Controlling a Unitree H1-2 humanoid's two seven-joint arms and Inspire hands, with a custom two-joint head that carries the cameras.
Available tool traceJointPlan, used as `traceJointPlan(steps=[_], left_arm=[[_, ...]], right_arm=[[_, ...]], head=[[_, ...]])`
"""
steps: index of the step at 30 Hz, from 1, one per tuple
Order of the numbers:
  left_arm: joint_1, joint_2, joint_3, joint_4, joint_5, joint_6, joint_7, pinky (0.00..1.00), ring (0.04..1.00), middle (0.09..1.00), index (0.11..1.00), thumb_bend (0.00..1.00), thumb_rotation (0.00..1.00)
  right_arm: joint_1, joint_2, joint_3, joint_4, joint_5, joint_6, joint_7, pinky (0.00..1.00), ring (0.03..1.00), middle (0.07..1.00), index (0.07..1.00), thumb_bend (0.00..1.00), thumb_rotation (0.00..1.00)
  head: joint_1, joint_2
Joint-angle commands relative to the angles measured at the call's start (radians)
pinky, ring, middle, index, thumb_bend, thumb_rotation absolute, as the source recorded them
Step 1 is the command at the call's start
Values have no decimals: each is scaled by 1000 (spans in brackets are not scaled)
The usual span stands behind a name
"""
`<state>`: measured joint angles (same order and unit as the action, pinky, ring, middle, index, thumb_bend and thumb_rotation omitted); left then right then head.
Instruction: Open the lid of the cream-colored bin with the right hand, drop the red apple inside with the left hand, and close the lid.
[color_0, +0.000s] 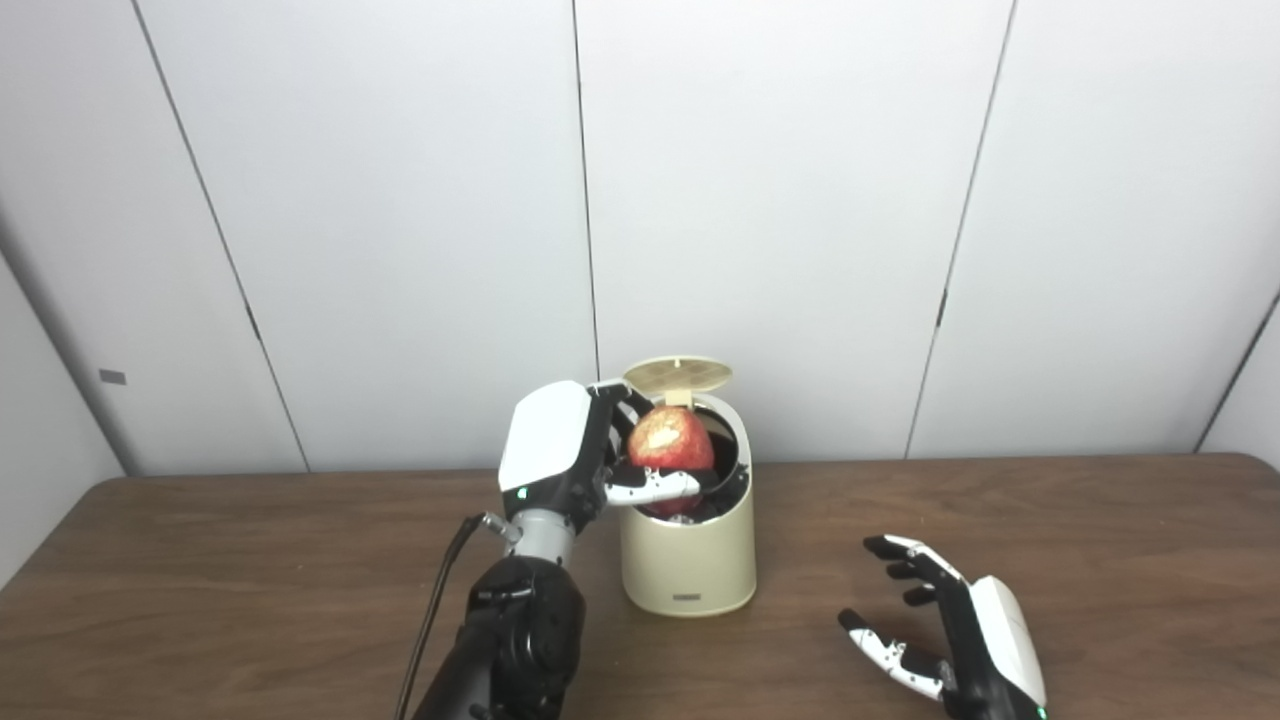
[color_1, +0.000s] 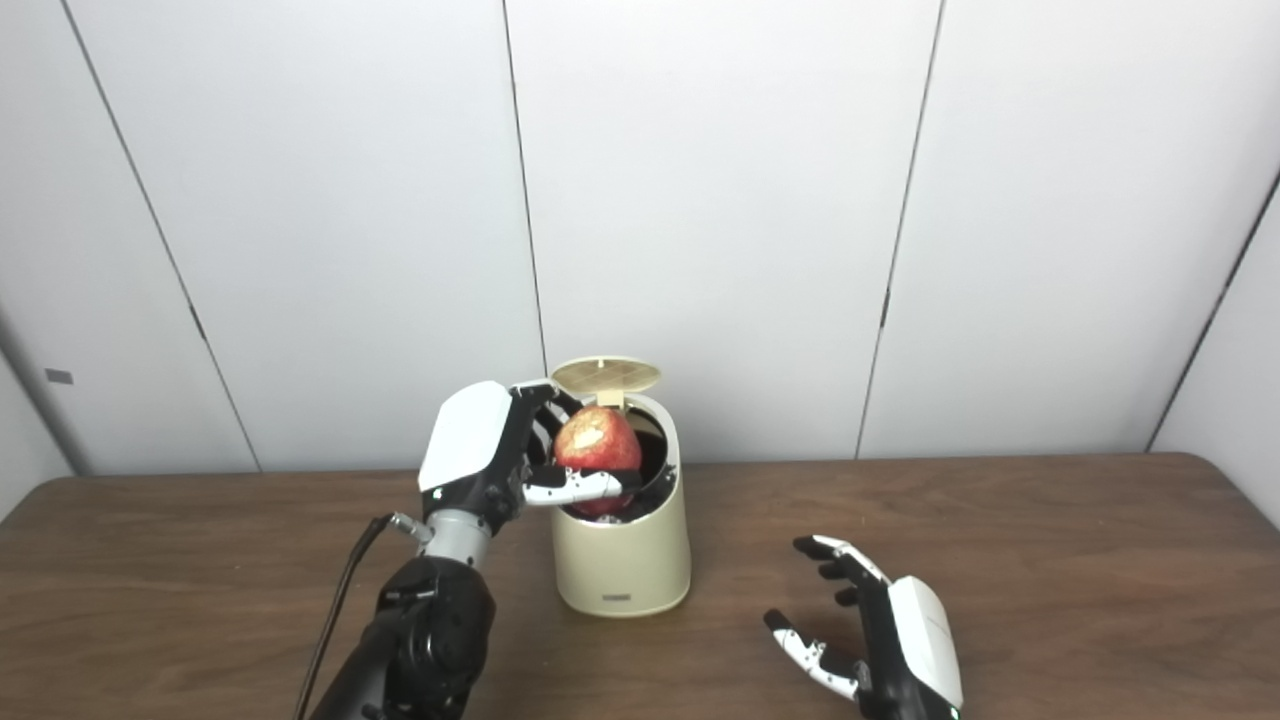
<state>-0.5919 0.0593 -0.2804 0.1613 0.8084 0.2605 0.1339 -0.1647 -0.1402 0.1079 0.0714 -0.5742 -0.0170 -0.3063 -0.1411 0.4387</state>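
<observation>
Scene: a humanoid robot is working at a brown wooden table (color_0: 250, 580) in front of pale wall panels (color_0: 400, 200).
Bin: the cream-colored bin (color_0: 688, 560) is standing upright near the middle of the table, its lid (color_0: 677, 374) tilting up and back at the far rim, leaving the dark mouth uncovered.
Apple: the red apple (color_0: 670, 442) is sitting in the bin's opening, its top showing a pale patch; whether it is resting on anything inside is hard to judge from here.
Left hand: the left hand (color_0: 585, 450) is gripping the apple from the bin's left side, fingers curling round the far side and the thumb (color_0: 655, 488) crossing below the fruit.
Right hand: the right hand (color_0: 950, 630) is hovering low over the table, well right of the bin, fingers spreading wide and holding nothing.
</observation>
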Motion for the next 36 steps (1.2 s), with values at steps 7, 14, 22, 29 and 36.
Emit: traceJointPlan(steps=[7,14,22,29,36], left_arm=[[-32,12,-12,-18,13,15,-18,395,511,595,640,1000,456],[-23,14,-20,-40,16,16,-31,410,517,593,636,1000,403],[-20,19,-26,-56,19,24,-41,397,502,581,619,1000,376],[-7,9,-7,-71,-11,-7,-3,348,446,524,584,1000,343],[43,-101,151,-86,-285,-164,104,314,417,475,496,553,9]], right_arm=[[6,18,7,-16,3,-9,0,610,726,757,732,292,239],[7,19,6,-20,1,-11,1,594,718,754,731,291,245],[7,20,4,-23,0,-5,6,607,722,755,730,292,226],[6,19,5,-23,-3,-9,4,612,726,755,729,291,216],[5,20,4,-23,-5,-6,5,610,722,753,728,291,235]], head=[[-2,3],[-1,7],[0,7],[0,8],[-2,9]])
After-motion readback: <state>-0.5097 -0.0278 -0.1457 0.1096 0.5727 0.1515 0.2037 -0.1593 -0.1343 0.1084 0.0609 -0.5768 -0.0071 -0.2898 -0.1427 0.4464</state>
